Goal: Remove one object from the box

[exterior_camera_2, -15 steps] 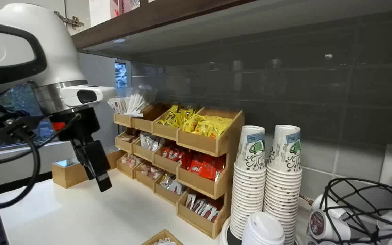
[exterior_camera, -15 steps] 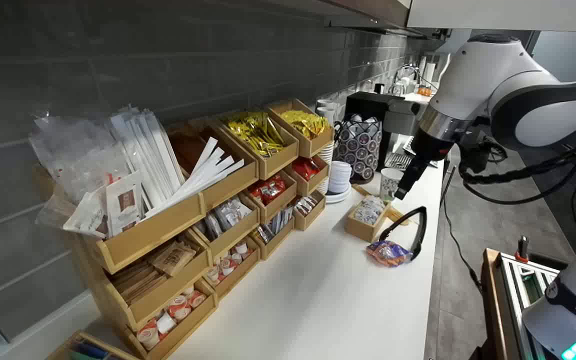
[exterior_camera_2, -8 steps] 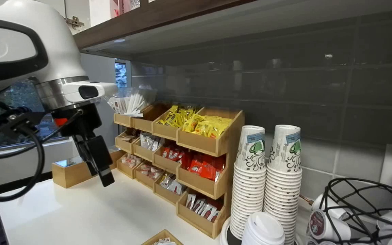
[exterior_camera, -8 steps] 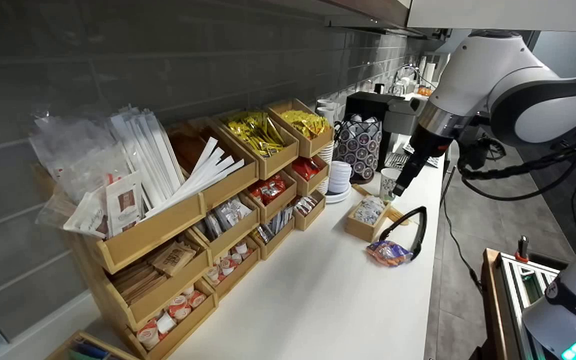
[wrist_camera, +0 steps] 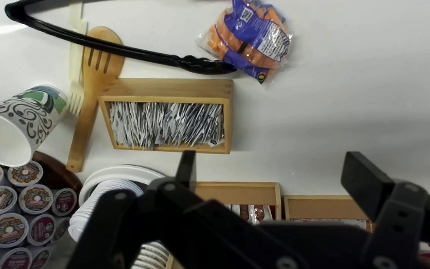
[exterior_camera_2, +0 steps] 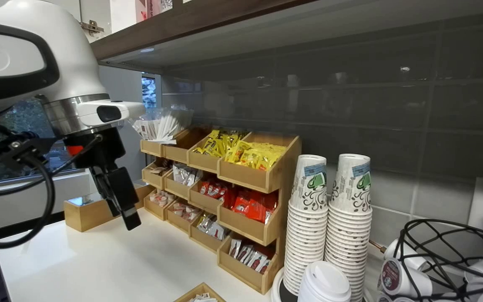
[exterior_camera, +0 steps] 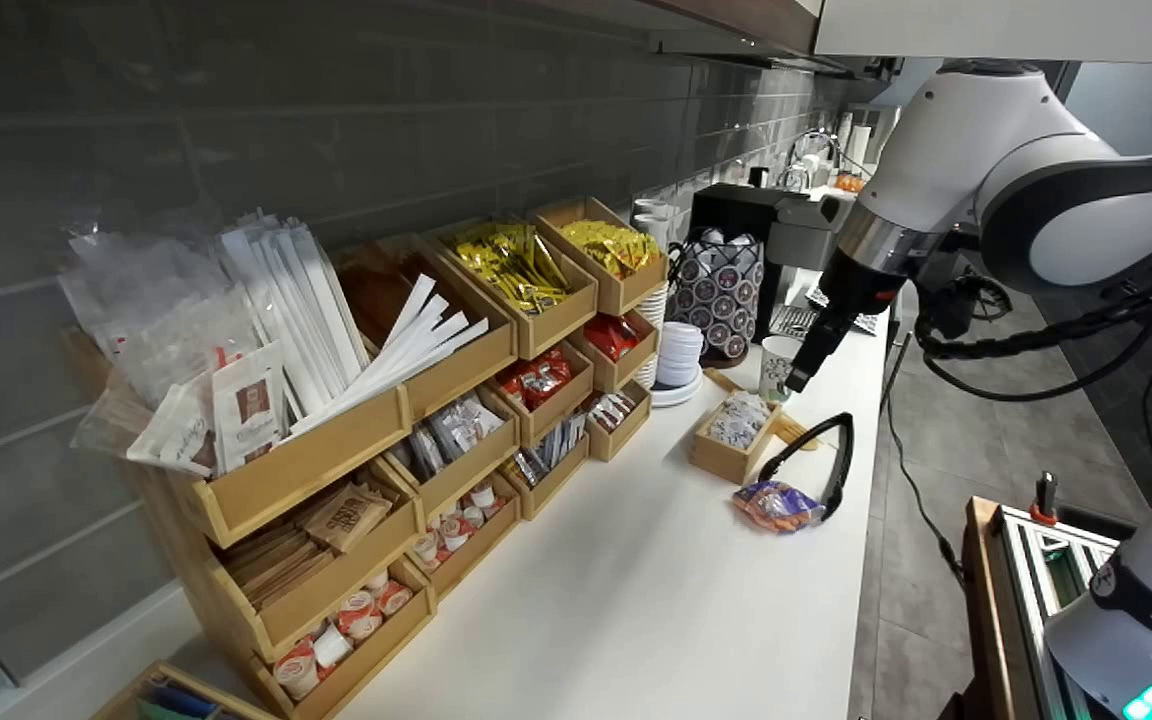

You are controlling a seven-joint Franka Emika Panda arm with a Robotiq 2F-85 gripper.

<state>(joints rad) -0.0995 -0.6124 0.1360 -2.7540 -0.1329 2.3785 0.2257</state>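
Slightly higher than a second ago, the gripper (wrist_camera: 273, 170) hangs with its fingers spread wide. Below it, just past one fingertip in the wrist view, the box (wrist_camera: 166, 87) sits on the counter (wrist_camera: 330, 93), packed with paper packets (wrist_camera: 166, 123). Near the box, also lower than the gripper, lie black tongs (wrist_camera: 140, 54), a purple-and-orange bag (wrist_camera: 250, 41) and a wooden spatula (wrist_camera: 94, 80). Part of a rack (wrist_camera: 233, 192) shows between the fingers.

Wrist view: box (wrist_camera: 170, 87), pale tan, left of centre; sachets (wrist_camera: 166, 123) in it white, streaked grey. Clear bag (wrist_camera: 250, 41), top, orange within, purple panels. Paper cup (wrist_camera: 32, 116), far left, white, black curlicues, green-and-blue patch. Tongs (wrist_camera: 136, 53), upper left, and gripper (wrist_camera: 274, 173), lower frame, black. In an exterior view, mid-frame: yellow packets (exterior_camera_2: 258, 155) above red packets (exterior_camera_2: 252, 207)
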